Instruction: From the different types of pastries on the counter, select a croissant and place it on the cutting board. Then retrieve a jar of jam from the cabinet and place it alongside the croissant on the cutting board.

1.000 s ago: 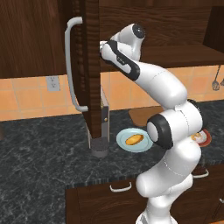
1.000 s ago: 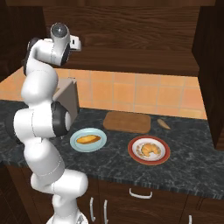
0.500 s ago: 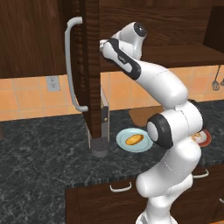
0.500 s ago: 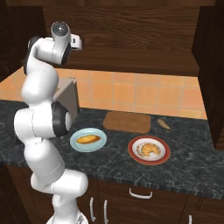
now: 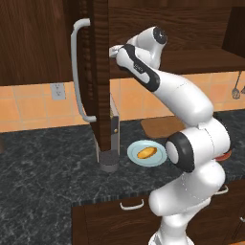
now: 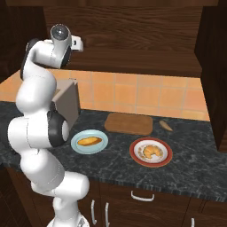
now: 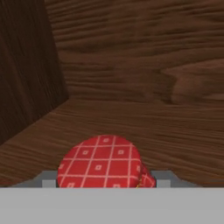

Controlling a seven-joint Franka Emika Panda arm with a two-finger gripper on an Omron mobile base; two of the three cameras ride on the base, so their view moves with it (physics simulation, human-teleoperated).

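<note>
- Arm point(image 5: 177, 91): reaches up into the open cabinet point(image 6: 146, 31).
- Jar of jam point(image 7: 100, 162): red checked top, right at the pincer; whether the pincer is closed on it cannot be told.
- Croissant point(image 6: 152, 151): on the red-rimmed plate point(image 6: 135, 153), on the bench point(image 6: 190, 164).
- Cutting board point(image 6: 129, 123): bare, behind both plates.
- Oval pastry point(image 6: 90, 141): on the light blue plate point(image 6: 76, 146).
</note>
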